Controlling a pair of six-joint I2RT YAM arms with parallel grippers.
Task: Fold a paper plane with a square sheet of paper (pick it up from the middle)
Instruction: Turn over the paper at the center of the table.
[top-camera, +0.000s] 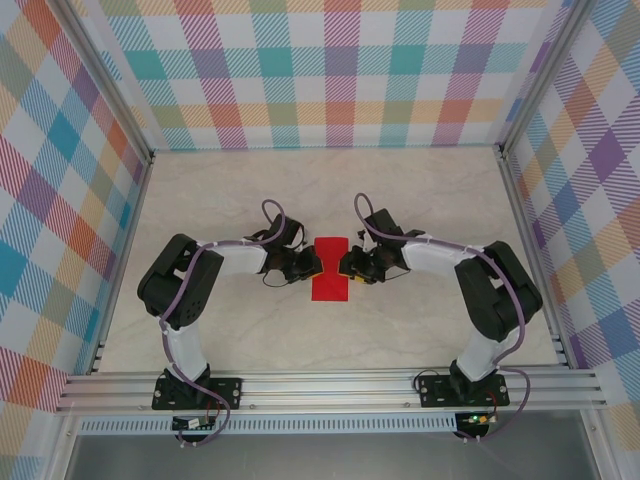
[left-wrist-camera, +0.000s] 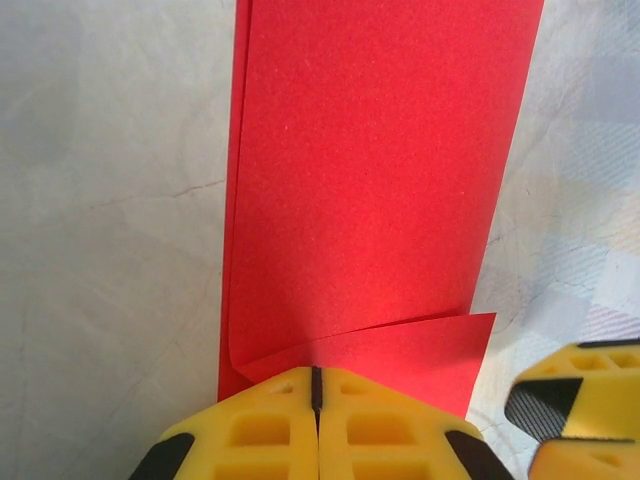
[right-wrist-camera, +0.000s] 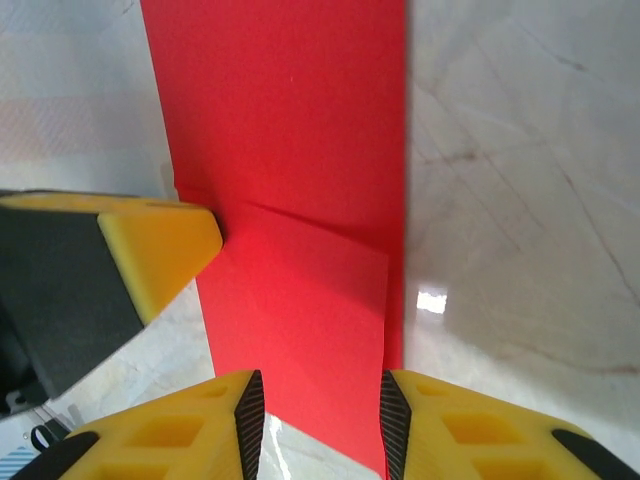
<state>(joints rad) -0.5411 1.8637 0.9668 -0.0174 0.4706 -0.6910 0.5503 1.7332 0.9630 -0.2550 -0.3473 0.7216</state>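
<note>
**Q:** What is on the left side?
**A:** Seen from above, the left arm (top-camera: 190, 290) bends in from the near edge of a pale marbled counter (top-camera: 430, 200) with pastel checked walls (top-camera: 340, 70) around it. The left pincer (top-camera: 306, 265) reaches the middle of the counter. There it meets the left edge of the red sheet of paper (top-camera: 330, 287).

**Q:** Is that pincer open or closed?
**A:** Closed. In the left wrist view its two yellow fingers (left-wrist-camera: 250, 430) press together with only a thin seam between them. The red sheet of paper runs on beneath the fingertips, so the pincer is over the sheet, not pinching it.

**Q:** Where is the paper, and what shape is it?
**A:** It is at the centre of the counter, between the two pincers, folded into a long narrow strip. A small flap crosses it at a slant near the pincers. From above it looks narrowed at the waist, where the pincers meet it.

**Q:** And on the right?
**A:** The right pincer (right-wrist-camera: 320, 400) comes in from the opposite side. Its jaws stand apart, and the strip's red surface shows in the gap between its black pads (right-wrist-camera: 250, 420). Whether the pads touch the paper cannot be told.
</note>
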